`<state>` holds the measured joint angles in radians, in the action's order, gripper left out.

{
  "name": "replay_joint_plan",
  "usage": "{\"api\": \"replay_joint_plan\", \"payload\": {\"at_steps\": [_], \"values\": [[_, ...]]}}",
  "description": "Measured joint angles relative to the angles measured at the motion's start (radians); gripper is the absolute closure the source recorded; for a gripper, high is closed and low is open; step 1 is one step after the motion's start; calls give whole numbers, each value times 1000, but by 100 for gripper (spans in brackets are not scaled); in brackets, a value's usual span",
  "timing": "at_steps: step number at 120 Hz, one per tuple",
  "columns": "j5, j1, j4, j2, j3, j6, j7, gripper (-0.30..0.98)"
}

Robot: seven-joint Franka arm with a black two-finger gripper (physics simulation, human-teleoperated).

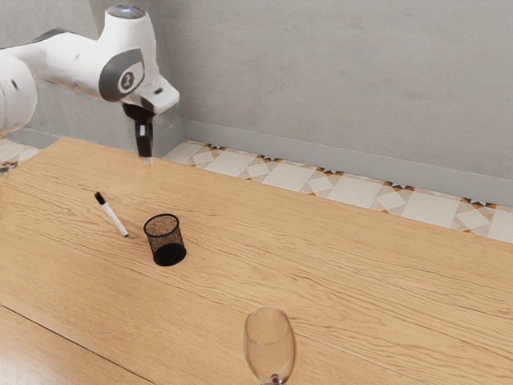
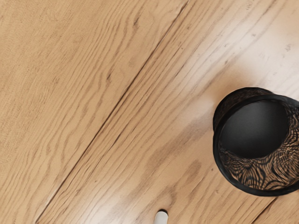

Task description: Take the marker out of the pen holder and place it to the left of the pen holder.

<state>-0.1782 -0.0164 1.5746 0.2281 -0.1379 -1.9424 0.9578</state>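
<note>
My gripper [image 1: 144,151] hangs above the table's far side in the exterior view, higher than the marker and the pen holder and apart from both. The marker [image 1: 115,219], white with a black cap, lies on the wood on the exterior view's left of the holder, not touching it. Upright stands the black mesh pen holder [image 1: 165,240], with no marker inside. From the wrist camera, the round holder [image 2: 254,144] is seen from above, and one white end of the marker [image 2: 161,218] shows near it.
A clear stemmed glass [image 1: 269,345] stands toward the exterior view's near edge. The wooden table [image 1: 361,265] has bare surface around the holder, and its far edge runs in front of a tiled floor and grey wall.
</note>
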Motion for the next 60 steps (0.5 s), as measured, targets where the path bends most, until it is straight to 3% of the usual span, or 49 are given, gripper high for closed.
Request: {"api": "replay_joint_plan", "payload": {"at_steps": [6, 14, 60], "values": [[10, -44, 2, -117, 6, 83, -71, 5], [19, -99, -4, -177, 9, 165, -161, 4], [56, -216, -22, -226, 24, 374, -532, 1]]}}
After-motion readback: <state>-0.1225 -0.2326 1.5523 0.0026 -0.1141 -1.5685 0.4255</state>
